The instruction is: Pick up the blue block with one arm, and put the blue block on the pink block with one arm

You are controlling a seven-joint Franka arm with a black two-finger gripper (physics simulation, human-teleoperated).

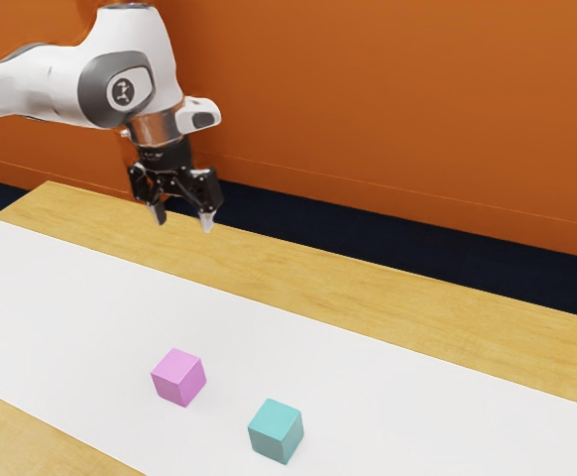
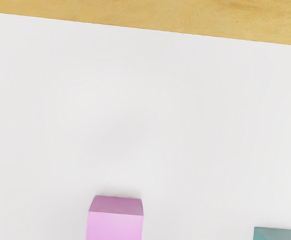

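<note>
The blue block (image 1: 275,430), teal in hue, sits on the white sheet (image 1: 90,297) near the pink block (image 1: 178,377), not touching it. The arm (image 1: 70,84) holds the pincer (image 1: 182,220) high over the table's (image 1: 417,297) far side, pointing down, fingers spread and empty. An orange wall (image 1: 417,89) stands behind. The wrist view's edge cuts off both blocks.

First block (image 1: 178,377) at the exterior view's left of second block (image 1: 275,430), both on sheet (image 1: 388,387)
</note>
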